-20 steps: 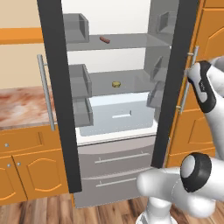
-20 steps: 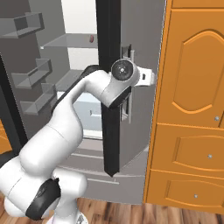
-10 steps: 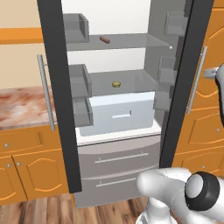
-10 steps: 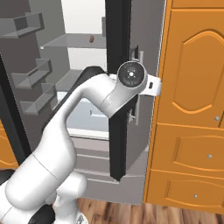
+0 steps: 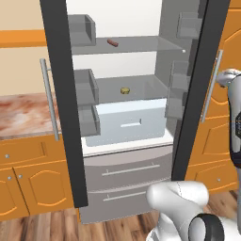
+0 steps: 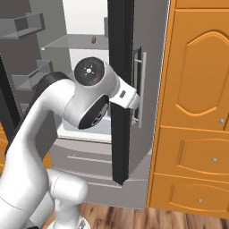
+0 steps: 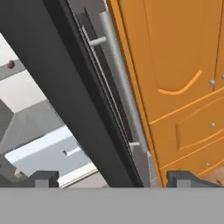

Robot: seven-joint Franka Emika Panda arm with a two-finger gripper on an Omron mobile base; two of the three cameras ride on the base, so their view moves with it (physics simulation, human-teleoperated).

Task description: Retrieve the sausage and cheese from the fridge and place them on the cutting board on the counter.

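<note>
Even, shadowless rendered light falls on all three views, with no visible lamp. The fridge (image 5: pixel 127 117) interior glows bright white at its back wall, while its black door edges stay flat and dark. The orange cabinets (image 6: pixel 197 112) show soft shading without glare. Edges look slightly jagged and low-resolution; the hand view appears softer, mildly blurred.

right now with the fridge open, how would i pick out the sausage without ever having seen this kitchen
Look into the open fridge, between its two swung-out doors, and go to the top glass shelf. The sausage lies there alone: a short reddish-brown cylinder, unlike the pale-yellow roundish cheese one shelf below.
</note>
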